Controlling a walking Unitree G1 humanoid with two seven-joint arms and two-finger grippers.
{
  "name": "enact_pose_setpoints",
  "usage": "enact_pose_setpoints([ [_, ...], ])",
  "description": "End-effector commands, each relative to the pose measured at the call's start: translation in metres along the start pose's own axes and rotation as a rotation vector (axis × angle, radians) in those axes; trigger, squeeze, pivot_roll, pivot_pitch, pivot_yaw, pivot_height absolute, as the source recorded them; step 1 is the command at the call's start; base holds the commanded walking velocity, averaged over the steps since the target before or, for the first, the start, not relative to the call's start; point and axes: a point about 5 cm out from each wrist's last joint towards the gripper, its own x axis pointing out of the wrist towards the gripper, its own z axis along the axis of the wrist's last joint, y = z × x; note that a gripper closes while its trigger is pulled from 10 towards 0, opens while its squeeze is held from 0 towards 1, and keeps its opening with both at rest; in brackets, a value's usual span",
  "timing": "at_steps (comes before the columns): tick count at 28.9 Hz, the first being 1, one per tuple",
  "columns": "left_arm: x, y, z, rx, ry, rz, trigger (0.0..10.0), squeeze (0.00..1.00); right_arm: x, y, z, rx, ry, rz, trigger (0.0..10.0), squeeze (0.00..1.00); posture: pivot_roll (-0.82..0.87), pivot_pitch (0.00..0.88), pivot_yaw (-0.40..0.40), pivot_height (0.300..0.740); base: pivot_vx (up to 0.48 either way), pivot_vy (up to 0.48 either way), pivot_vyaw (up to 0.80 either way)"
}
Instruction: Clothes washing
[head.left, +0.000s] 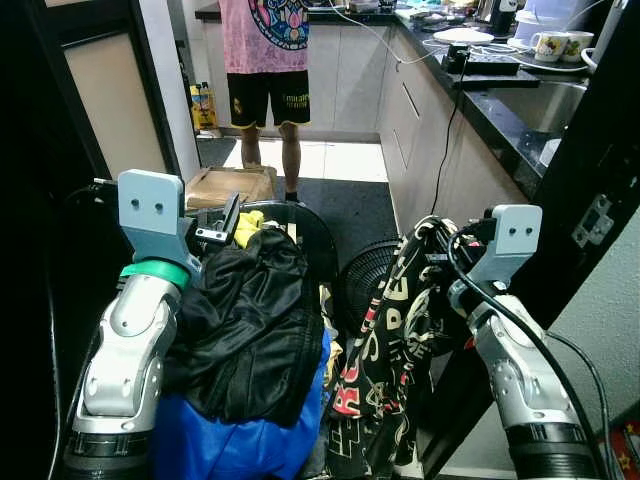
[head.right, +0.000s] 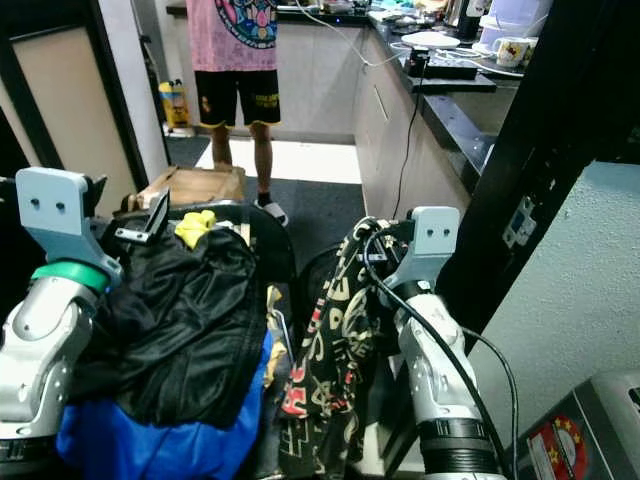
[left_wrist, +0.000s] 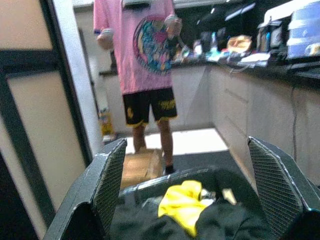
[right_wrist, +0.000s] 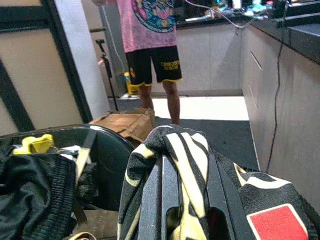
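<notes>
My right gripper (right_wrist: 185, 200) is clenched on a black-and-cream printed shirt (head.left: 400, 340). The cloth drapes over both fingers and hangs down beside my right arm, red lettering showing low on it. The fingertips are buried under the fabric; I cannot see the pads themselves.

My left gripper (left_wrist: 195, 185) is spread wide, nothing between the fingers (left_wrist: 107, 185). It hovers just above the laundry pile, holding nothing.

The pile: a black jacket (head.left: 250, 320) heaped over my left forearm side, with a blue garment (head.left: 230, 440) under it, cut off by the lower edge of the head view. A yellow cloth (left_wrist: 182, 200) lies on top of the black one, between my open fingers as the wrist camera sees it.

Behind the pile is the dark rim of a laundry basket (right_wrist: 107, 145); most of it is hidden by clothes. A round black fan (head.left: 362, 280) sits on the floor between my arms, partly covered by the shirt.

Farther off, a cardboard box (head.left: 228, 185) sits on the floor, and a person (head.left: 265, 60) in a pink shirt and black shorts stands by the kitchen counter (head.left: 500, 100), cut off above the chest. Mugs (head.left: 560, 45) are on the counter.
</notes>
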Motion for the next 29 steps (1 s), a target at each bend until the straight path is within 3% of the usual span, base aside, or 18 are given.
enact_pose_setpoints([
  [1, 0.0, 0.005, -0.011, 0.031, 0.067, 0.039, 10.0, 0.0, 0.001, -0.002, 0.003, -0.007, -0.024, -0.031, 10.0, 0.0, -0.01, 0.041, 0.021, 0.74, 0.0, 0.0, 0.0],
  [4, 0.0, 0.006, -0.012, 0.052, 0.075, 0.046, 10.0, 0.0, 0.0, -0.001, 0.0, -0.018, -0.014, -0.035, 10.0, 0.0, -0.01, 0.036, 0.021, 0.74, 0.0, 0.0, 0.0],
  [18, -0.002, -0.006, -0.018, 0.055, 0.1, 0.0, 10.0, 0.0, 0.0, -0.001, -0.006, -0.032, 0.003, -0.068, 10.0, 0.0, -0.01, 0.029, 0.023, 0.74, 0.0, 0.0, -0.8],
  [23, -0.009, -0.019, -0.028, 0.057, 0.12, -0.046, 10.0, 0.0, -0.002, -0.001, -0.009, -0.038, 0.011, -0.074, 10.0, 0.0, -0.01, 0.034, 0.024, 0.74, 0.0, 0.0, -0.8],
  [29, -0.009, -0.02, -0.029, 0.068, 0.126, -0.049, 10.0, 0.0, -0.001, -0.002, -0.011, -0.037, 0.017, -0.083, 10.0, 0.0, -0.01, 0.037, 0.024, 0.74, 0.0, 0.0, -0.8],
])
